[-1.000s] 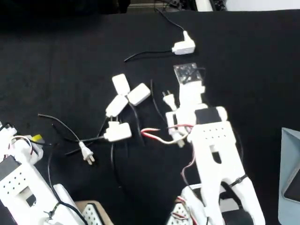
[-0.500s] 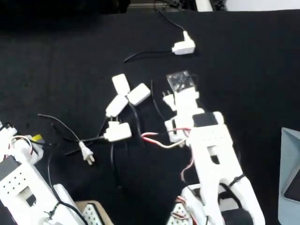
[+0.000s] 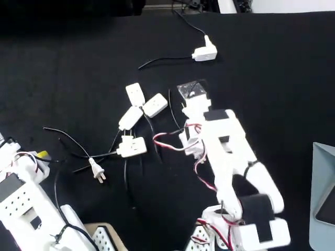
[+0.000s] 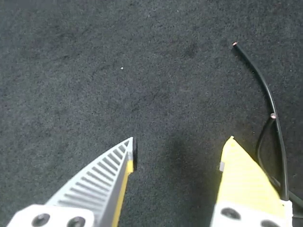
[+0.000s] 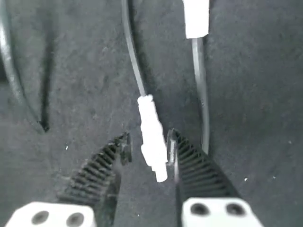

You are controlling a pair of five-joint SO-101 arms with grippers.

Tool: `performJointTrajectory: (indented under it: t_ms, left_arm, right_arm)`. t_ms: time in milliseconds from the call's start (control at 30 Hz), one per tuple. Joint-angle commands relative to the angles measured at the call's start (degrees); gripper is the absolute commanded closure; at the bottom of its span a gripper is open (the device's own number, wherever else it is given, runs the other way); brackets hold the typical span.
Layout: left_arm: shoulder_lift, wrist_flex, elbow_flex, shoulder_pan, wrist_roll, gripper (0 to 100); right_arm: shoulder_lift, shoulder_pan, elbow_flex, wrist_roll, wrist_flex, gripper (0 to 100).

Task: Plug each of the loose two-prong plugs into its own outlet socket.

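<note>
A black, felt-like table top [image 3: 293, 63] spread from edge to edge. At the lower right edge stood a pale blue-grey container [image 3: 319, 172] with something dark inside. A tan board [image 3: 91, 230] lay at the bottom, left of centre. A white surface [image 3: 293, 5] showed at the upper right.

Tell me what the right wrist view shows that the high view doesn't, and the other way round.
Right wrist view: a white plug lying lengthwise between the open jaws of the right gripper, its black cord running away from the camera. Whether either finger touches it is unclear.
High view: the cluster of white outlet blocks, a second loose plug nearer the left arm, and a white adapter at the far side.
Both: the right gripper over the black table, with black cords lying across it.
</note>
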Motion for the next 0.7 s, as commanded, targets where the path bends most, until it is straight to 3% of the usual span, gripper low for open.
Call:
performJointTrajectory:
  t_ms: [0, 667]
  left_arm:
    - [-0.7, -1.67, -0.04, 0.75, 0.18, 71]
    - [-0.26, -2.64, 0.13, 0.75, 0.18, 71]
  right_arm:
    - [2.33, 0.88, -4.26, 0.44, -0.09, 88.1]
    - [6.55, 2.29, -8.57, 2.46, 5.19, 94.8]
